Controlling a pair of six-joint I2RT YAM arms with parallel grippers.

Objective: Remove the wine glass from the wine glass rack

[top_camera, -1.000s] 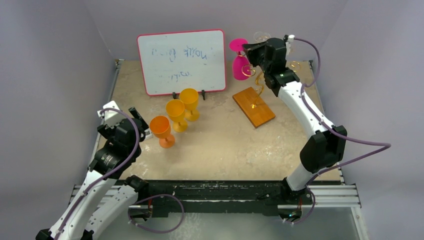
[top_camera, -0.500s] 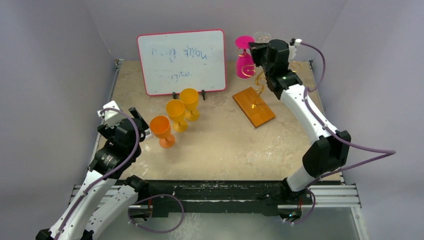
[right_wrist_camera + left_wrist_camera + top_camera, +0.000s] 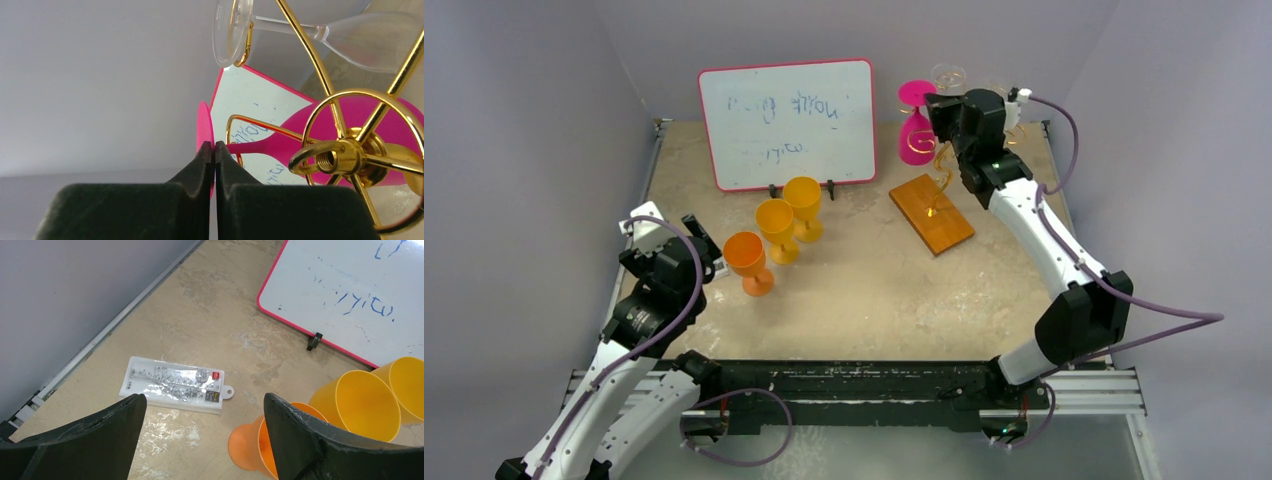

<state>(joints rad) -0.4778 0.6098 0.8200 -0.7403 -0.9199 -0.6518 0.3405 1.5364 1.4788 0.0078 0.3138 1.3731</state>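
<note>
Here, right claw (image 3: 214, 148) closed, tips at pink wine glass (image 3: 252, 146)

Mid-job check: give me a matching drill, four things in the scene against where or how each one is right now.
Things:
1. pink wine glass
2. orange goblets
3. white plastic case
4. left hand

States:
a. open, holding nothing
b. standing upright on the table, in front of the whiteboard
c. hanging upside down on the wine glass rack
d. lying flat on the table

Pairs: 1-c; 2-b; 3-d; 4-a
</note>
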